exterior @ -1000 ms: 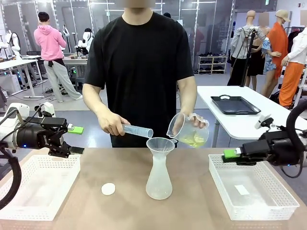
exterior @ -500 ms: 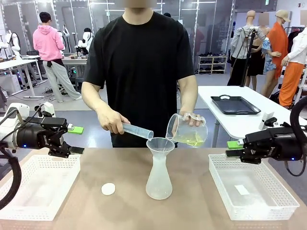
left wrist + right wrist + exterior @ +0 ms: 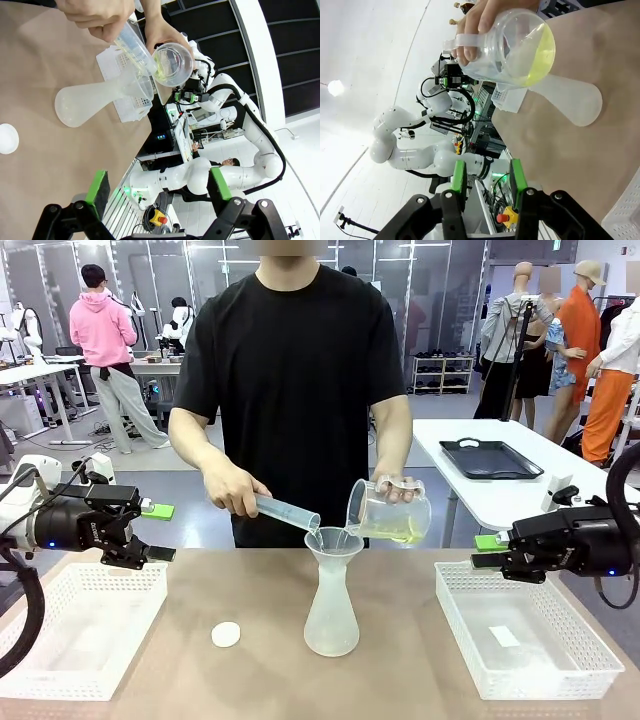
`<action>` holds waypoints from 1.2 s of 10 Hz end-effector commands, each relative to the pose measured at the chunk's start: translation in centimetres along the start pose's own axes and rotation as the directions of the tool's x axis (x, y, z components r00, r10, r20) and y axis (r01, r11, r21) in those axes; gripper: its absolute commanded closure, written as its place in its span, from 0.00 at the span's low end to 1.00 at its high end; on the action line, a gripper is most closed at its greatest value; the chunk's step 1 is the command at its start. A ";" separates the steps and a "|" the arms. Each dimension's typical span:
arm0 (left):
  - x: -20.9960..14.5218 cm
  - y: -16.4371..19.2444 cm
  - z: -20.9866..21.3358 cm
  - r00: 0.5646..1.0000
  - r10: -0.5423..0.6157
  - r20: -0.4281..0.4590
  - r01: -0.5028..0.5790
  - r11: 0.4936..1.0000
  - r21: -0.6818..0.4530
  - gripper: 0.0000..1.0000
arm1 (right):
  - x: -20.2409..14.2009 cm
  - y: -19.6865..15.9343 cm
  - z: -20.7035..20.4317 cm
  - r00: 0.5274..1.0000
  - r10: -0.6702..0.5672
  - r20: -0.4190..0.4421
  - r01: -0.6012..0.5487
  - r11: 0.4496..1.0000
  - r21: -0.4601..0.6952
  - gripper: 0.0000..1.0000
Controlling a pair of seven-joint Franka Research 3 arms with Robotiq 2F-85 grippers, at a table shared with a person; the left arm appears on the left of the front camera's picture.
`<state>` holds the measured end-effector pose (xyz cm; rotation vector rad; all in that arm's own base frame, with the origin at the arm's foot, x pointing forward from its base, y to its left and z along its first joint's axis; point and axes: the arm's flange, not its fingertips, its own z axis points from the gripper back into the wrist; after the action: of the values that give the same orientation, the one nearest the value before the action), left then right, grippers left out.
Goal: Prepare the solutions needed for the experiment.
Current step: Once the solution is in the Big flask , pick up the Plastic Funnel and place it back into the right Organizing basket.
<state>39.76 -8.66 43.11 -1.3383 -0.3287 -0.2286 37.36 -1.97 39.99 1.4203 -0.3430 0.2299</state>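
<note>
Hovering above the far right corner of the left white basket, the left gripper has its fingers spread wide with nothing between the green pads; the left wrist view shows the same wide gap. Across the tan table, the right gripper hangs over the edge of the right white basket, its pads apart and empty, as the right wrist view confirms. A small white slip lies flat on that basket's floor.

Between the baskets, a round white cap lies on the tabletop, near the frosted conical flask, which stands upright at the middle of the table with a flared, funnel-like mouth. No coloured liquid can be made out inside it.

Beyond the flask stands a person in a black T-shirt. One hand tilts a thin clear graduated cylinder so its lip sits just over the flask's mouth. The other hand holds a clear measuring jug just beside that mouth, tipped far over; the pale yellow-green solution pools in the jug's bottom.

Farther back, a black tray rests on a white table.
</note>
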 end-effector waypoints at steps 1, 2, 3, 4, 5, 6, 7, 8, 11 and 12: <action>0.0 -0.1 0.0 1.000 0.001 -0.001 -0.001 1.000 -0.017 0.00 | -0.1 -0.1 0.1 1.000 0.011 0.004 -0.011 1.000 0.000 0.55; 0.0 -0.1 0.0 1.000 0.001 -0.001 -0.001 1.000 -0.017 0.00 | -0.1 -0.1 0.1 1.000 0.011 0.004 -0.011 1.000 0.000 0.55; 0.0 -0.1 0.0 1.000 0.001 -0.001 -0.001 1.000 -0.017 0.00 | -0.1 -0.1 0.1 1.000 0.011 0.004 -0.011 1.000 0.000 0.55; 0.0 -0.1 0.0 1.000 0.001 -0.001 -0.001 1.000 -0.017 0.00 | -0.1 -0.1 0.1 1.000 0.011 0.004 -0.011 1.000 0.000 0.55; 0.0 -0.1 0.0 1.000 0.001 -0.001 -0.001 1.000 -0.017 0.00 | -0.1 -0.1 0.1 1.000 0.011 0.004 -0.011 1.000 0.000 0.55; 0.0 -0.1 0.0 1.000 0.001 -0.001 -0.001 1.000 -0.017 0.00 | -0.1 -0.1 0.1 1.000 0.011 0.004 -0.011 1.000 0.000 0.55; 0.0 -0.1 0.0 1.000 0.001 -0.001 -0.001 1.000 -0.017 0.00 | -0.1 -0.1 0.1 1.000 0.011 0.004 -0.011 1.000 0.000 0.55; 0.0 -0.1 0.0 1.000 0.001 -0.001 -0.001 1.000 -0.017 0.00 | -0.1 -0.1 0.1 1.000 0.011 0.004 -0.011 1.000 0.000 0.55; 0.0 -0.1 0.0 1.000 0.001 -0.001 -0.001 1.000 -0.017 0.00 | -0.1 -0.1 0.1 1.000 0.011 0.004 -0.011 1.000 0.000 0.55; 0.0 -0.1 0.0 1.000 0.001 -0.001 -0.001 1.000 -0.017 0.00 | -0.1 -0.1 0.1 1.000 0.011 0.004 -0.011 1.000 0.000 0.55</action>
<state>39.76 -8.66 43.11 -1.3383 -0.3286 -0.2286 37.36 -1.97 39.99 1.4203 -0.3431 0.2300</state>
